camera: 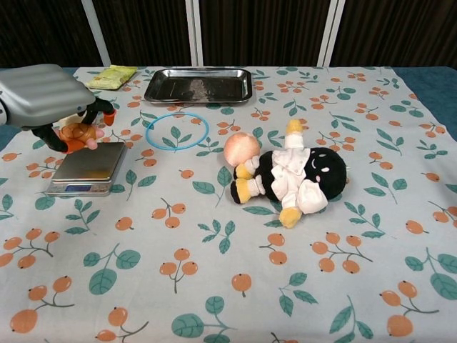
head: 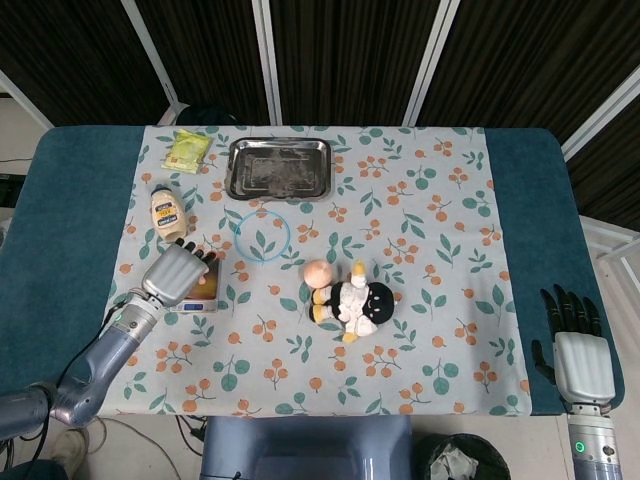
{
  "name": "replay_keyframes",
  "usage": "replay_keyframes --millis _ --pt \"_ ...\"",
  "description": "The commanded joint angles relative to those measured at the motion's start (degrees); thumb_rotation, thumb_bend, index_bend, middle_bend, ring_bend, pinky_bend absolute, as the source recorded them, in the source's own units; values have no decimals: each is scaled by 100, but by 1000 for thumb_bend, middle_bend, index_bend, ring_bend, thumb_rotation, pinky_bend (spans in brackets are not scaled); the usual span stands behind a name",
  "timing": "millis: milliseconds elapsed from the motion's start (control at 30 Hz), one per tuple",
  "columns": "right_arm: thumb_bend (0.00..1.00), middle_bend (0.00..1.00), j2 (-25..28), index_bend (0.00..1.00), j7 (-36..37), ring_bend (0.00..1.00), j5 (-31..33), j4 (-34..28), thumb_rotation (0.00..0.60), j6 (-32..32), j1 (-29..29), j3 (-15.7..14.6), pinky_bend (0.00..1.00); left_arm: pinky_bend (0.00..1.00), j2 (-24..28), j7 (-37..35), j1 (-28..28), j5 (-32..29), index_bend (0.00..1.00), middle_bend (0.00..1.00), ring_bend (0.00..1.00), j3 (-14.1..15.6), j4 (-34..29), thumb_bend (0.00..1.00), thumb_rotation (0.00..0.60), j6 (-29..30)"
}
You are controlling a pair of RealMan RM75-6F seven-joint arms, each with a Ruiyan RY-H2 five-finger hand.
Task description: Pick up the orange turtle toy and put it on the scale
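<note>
My left hand [camera: 44, 96] grips the orange turtle toy [camera: 75, 135] and holds it in the air just above the far left part of the grey scale [camera: 89, 167]. In the head view the left hand [head: 175, 274] covers most of the scale [head: 210, 293], and only a sliver of the toy [head: 203, 283] shows under the fingers. My right hand [head: 575, 345] hangs off the table's right front corner with its fingers spread, holding nothing.
A black and white plush doll [camera: 293, 174] lies mid-table with a peach [camera: 241, 148] at its left. A blue ring [camera: 177, 131], a steel tray [camera: 199, 84], a mayonnaise jar [head: 167, 211] and a green packet [camera: 113, 76] sit further back.
</note>
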Motion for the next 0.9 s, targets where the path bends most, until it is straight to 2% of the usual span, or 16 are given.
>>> replay_keyframes --millis 33,267,467,733,900 --pt "527 0 1 0 7 14 15 2 600 2 -1 10 0 419 -180 -144 47 111 324 497 377 -7 205 339 600 -151" --pt "526 0 28 0 98 14 66 41 600 -33 2 32 0 416 -382 -159 82 139 324 486 377 -82 463 339 600 -328" --pt "527 0 55 0 137 14 61 21 600 15 -18 46 0 392 -430 -70 122 103 299 420 342 -148 514 331 600 -422" --pt "526 0 61 0 96 13 78 10 600 -15 -11 36 0 269 -355 228 135 -27 241 247 179 -214 414 315 600 -542" --pt "527 0 52 0 75 14 77 12 600 -25 -5 30 0 202 -268 236 149 -71 204 178 93 -313 246 313 600 -522"
